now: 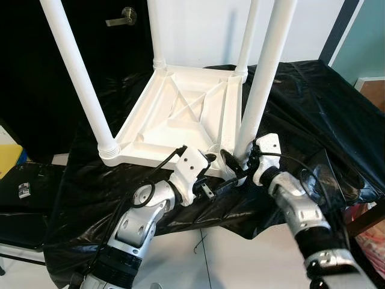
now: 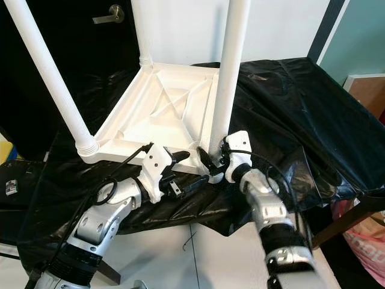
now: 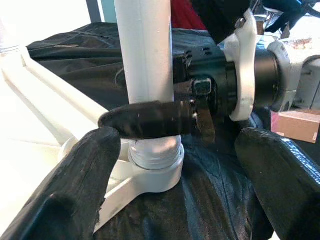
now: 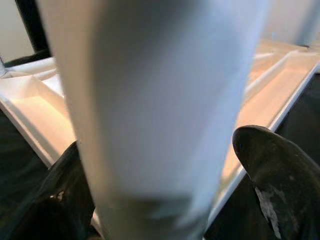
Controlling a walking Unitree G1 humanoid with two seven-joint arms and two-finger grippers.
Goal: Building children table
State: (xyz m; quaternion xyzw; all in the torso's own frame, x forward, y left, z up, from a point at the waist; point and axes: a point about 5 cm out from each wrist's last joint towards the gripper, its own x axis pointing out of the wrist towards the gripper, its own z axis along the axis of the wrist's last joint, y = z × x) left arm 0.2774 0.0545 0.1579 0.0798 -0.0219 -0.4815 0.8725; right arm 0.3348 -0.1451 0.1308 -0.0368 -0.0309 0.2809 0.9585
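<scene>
A white plastic children's table [image 1: 180, 108] lies upside down on a surface under black sheeting, with its legs pointing up. The near right leg [image 1: 264, 72] stands in its corner socket [image 3: 155, 167]. My right gripper [image 1: 236, 164] is open around this leg just above the socket, one black finger [image 3: 145, 120] lying across its front. From the right wrist the leg [image 4: 150, 100] sits between that gripper's two fingers [image 4: 275, 170]. My left gripper [image 1: 210, 176] is open, close beside the same corner, its fingers spread wide and holding nothing.
The near left leg [image 1: 78, 72] rises at the table's left corner, and two more legs stand at the back. Black sheeting [image 1: 313, 102] drapes over the work surface and down its front edge. A dark door with a handle [image 1: 123, 17] is behind.
</scene>
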